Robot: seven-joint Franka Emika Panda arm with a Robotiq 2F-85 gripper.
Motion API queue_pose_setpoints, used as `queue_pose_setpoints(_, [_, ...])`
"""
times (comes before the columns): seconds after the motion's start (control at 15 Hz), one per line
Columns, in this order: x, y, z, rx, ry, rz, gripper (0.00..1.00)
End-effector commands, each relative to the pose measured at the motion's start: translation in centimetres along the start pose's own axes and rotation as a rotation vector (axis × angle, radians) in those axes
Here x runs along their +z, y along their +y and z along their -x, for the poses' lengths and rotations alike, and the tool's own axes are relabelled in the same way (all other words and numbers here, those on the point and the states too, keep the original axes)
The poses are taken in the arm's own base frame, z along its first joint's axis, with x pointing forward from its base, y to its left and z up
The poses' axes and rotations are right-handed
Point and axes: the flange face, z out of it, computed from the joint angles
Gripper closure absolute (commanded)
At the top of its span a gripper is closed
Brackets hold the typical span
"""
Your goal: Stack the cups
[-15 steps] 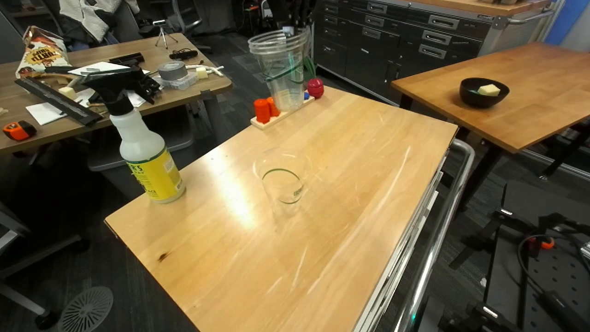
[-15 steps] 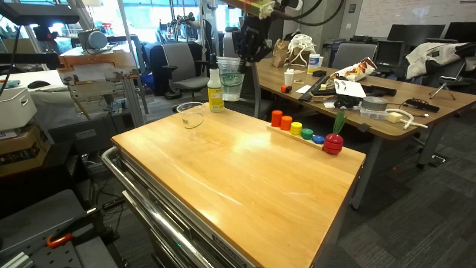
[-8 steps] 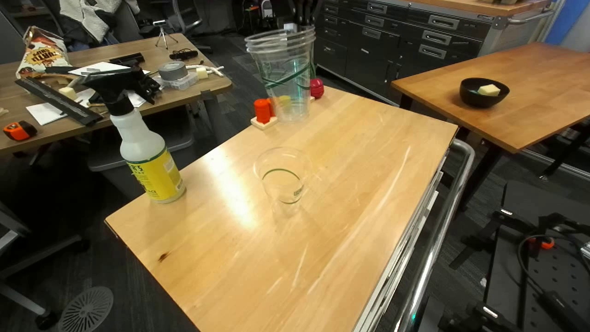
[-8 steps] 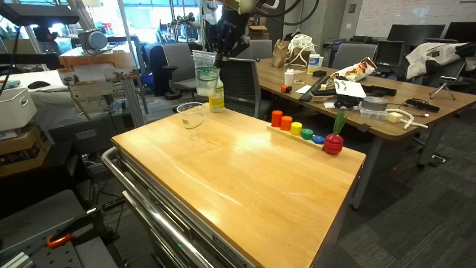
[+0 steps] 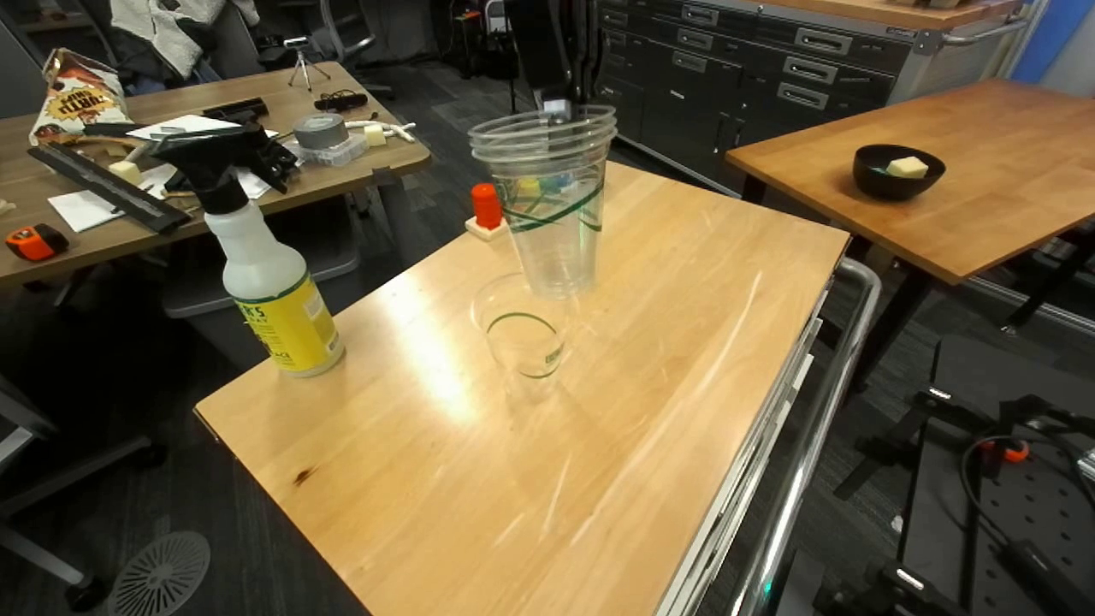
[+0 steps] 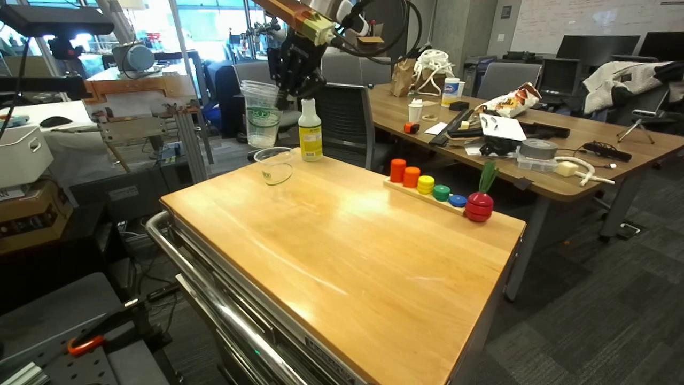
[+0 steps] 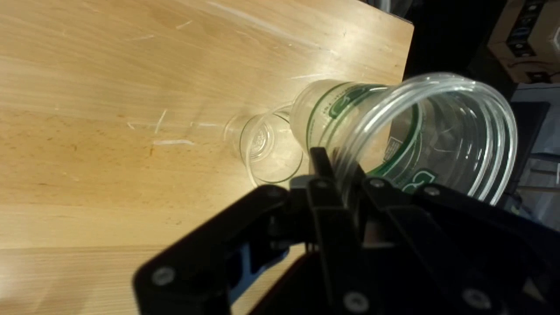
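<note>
My claw [image 7: 339, 164] pinches three nested cups [image 6: 262, 114] above the worktop [image 6: 347, 240], a lone cup [image 7: 271, 151] standing at their nine o'clock in the wrist view.

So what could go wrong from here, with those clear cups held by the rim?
The pincer grips the nested cups at one side of the rim, so they might swing or slip. The lone cup stands on the wooden tabletop with nothing bracing it; if the nested cups come down off-centre, they could catch its rim and tip it. Being see-through, the cups may also be hard to line up.
</note>
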Motion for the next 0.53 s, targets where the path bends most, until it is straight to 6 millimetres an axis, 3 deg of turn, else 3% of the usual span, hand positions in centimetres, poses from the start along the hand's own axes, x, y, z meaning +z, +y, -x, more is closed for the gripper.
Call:
queue_pose_setpoints(0.0, [0.3,-1.1,1.0,-0.064,0.075,-0.009,0.98])
queue_pose_setpoints(0.47, [2.6,0.2,-0.3,-0.133,0.183,0.052,0.98])
